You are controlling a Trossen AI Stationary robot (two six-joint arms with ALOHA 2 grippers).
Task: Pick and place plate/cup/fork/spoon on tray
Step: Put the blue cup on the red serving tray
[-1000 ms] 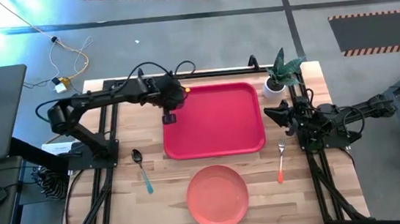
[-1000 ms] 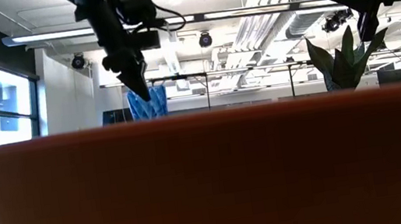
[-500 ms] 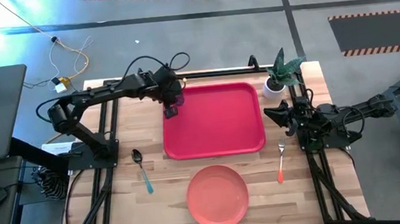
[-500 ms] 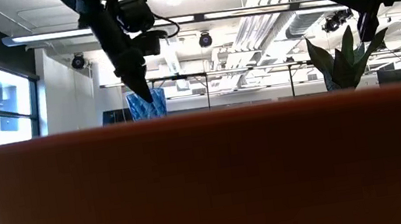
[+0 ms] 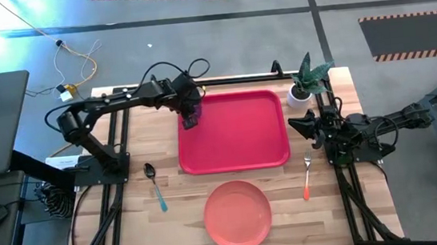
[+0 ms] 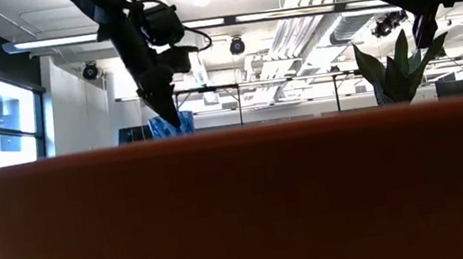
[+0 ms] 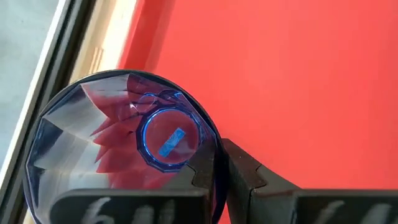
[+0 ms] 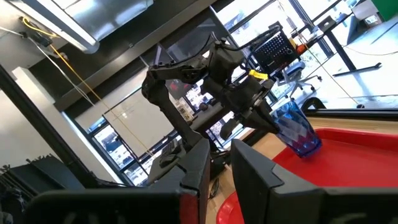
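Observation:
My left gripper [image 5: 190,119] is shut on the translucent blue cup [image 7: 124,143] over the far left part of the red tray [image 5: 240,136]. The cup also shows in the right wrist view [image 8: 298,130] and the low view [image 6: 172,124]. The salmon-orange plate [image 5: 238,213] lies flat on the table in front of the tray. The teal-handled spoon [image 5: 157,191] lies left of the plate and the orange-handled fork [image 5: 307,178] right of it. My right gripper [image 5: 305,124] waits, slightly open and empty, by the tray's right edge. My left gripper holds the cup by its wall at the rim [image 7: 208,146], one finger inside the cup and one outside. The fingers come from above, slanting down. The cup hangs tilted below them, its base [image 8: 308,148] close over the tray; whether it touches the tray I cannot tell.
A white pot with a green plant [image 5: 303,82] stands at the table's far right corner, beside the tray. The tray's middle and right parts are bare. In the low view the plate's rim [image 6: 243,210] fills the foreground.
My left gripper has carried the cup from the tray's left rim toward the table's right and far edges, over the tray. It has also gone down, so the cup now sits lower in the low view.

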